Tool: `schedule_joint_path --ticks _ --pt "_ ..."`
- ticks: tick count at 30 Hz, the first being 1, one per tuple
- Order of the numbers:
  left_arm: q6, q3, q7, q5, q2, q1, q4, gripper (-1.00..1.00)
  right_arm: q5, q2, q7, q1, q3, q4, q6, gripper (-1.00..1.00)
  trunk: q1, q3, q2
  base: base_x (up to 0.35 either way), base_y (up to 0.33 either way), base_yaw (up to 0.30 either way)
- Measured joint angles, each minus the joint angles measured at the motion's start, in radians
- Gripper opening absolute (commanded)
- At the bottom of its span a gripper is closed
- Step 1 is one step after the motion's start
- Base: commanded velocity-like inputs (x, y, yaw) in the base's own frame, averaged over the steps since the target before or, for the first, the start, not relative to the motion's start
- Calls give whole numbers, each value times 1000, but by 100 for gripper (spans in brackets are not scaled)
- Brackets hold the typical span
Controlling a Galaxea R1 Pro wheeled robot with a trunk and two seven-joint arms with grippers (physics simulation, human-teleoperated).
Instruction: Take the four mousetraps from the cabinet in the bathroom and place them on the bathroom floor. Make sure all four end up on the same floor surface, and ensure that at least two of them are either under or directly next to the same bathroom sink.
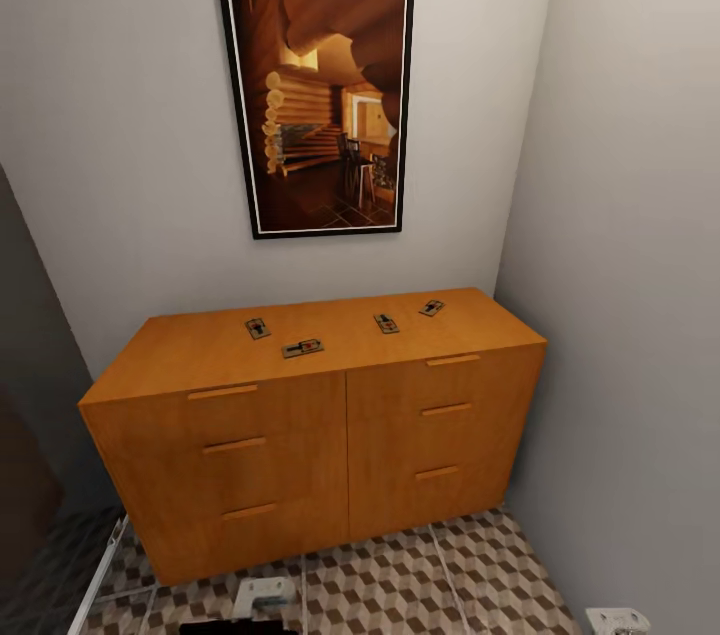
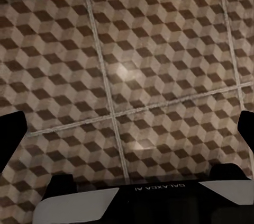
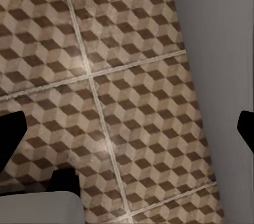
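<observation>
Head view: wide low orange-brown wooden six-drawer cabinet (image 1: 320,435) sits against the back wall, its right end nearly at the grey side wall (image 1: 640,265). Four tiny flat brown wooden mousetraps lie on its top: (image 1: 257,328), (image 1: 302,348), (image 1: 386,323), (image 1: 431,308), all back from the front edge. Cube-patterned brown-beige tiled bathroom floor (image 1: 420,585) lies open in front. Left gripper (image 2: 127,134) fingers spread wide over bare tiles; "GALAXEA AI" printed on its body. Right gripper (image 3: 127,128) also spread, over tiles beside the wall.
</observation>
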Motion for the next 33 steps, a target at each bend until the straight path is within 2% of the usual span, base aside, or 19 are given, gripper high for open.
schedule_joint_path --ticks 7,12,17,21,33 --pt "49 0 0 -1 6 -1 -36 100 3 -1 0 0 -2 -61 22 100 0 0 0 0 0 0" --pt "91 0 1 -4 9 -23 -48 100 4 -1 0 -7 -2 -112 92 100 0 0 0 0 0 0" --pt "117 0 1 -26 10 -69 -53 100 4 -1 0 -48 -1 -130 146 100 0 0 0 0 0 0" --pt "157 1 -1 -49 9 -121 -55 100 4 0 0 -101 -1 -136 189 100 0 0 0 0 0 0" --pt "194 1 -6 -61 5 -257 -56 100 2 1 -6 -214 6 -139 245 100 0 0 0 0 0 0"
